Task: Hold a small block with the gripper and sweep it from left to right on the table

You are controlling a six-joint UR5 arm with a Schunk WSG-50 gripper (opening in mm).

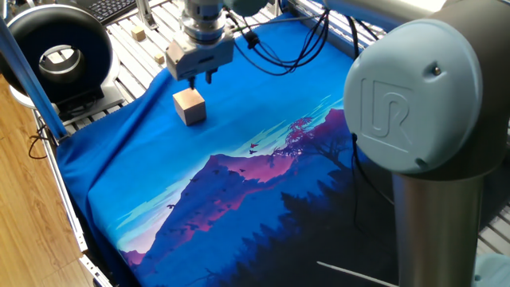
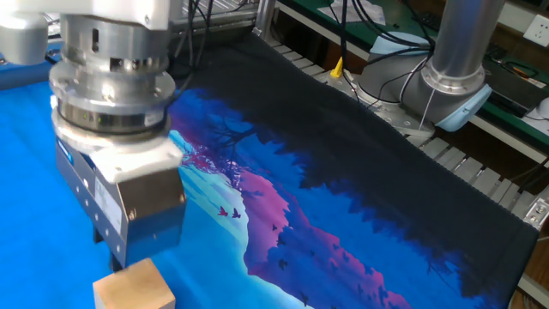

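Gripper [image 1: 201,77] hangs above the cloth near the table's far left corner, short dark jaws pointing down, a narrow gap visible between them, nothing held. Clear air shows between the jaw tips and the small block [image 1: 190,106] below. In the other fixed view the gripper's [image 2: 129,257] boxy metal body fills the left side, and the block's [image 2: 135,286] top face sits just under its lower edge, not touching it.

Small block: plain tan wooden cube, resting flat on the plain blue part of the cloth, close to the left edge of the table [image 1: 86,96], slightly nearer the camera than the gripper. It sits turned at a slight angle to the cloth's edge.

Black cables [image 1: 275,56] trail from the wrist and loop over the cloth toward the far edge. Grey arm joint [image 1: 426,88] looms large at the right of the view.

Cloth [image 1: 239,199]: blue, with purple mountains across the middle and dark forest toward the near right corner. It drapes over the left edge, leaving silver slats bare beyond it.

On the bare slats past the far left corner: two much smaller wooden cubes [image 1: 139,33] and a black ring-shaped device [image 1: 56,44]. In the other fixed view, the arm's base column [image 2: 455,60] stands beyond the cloth's far edge, with a small yellow object [image 2: 338,66] near it.
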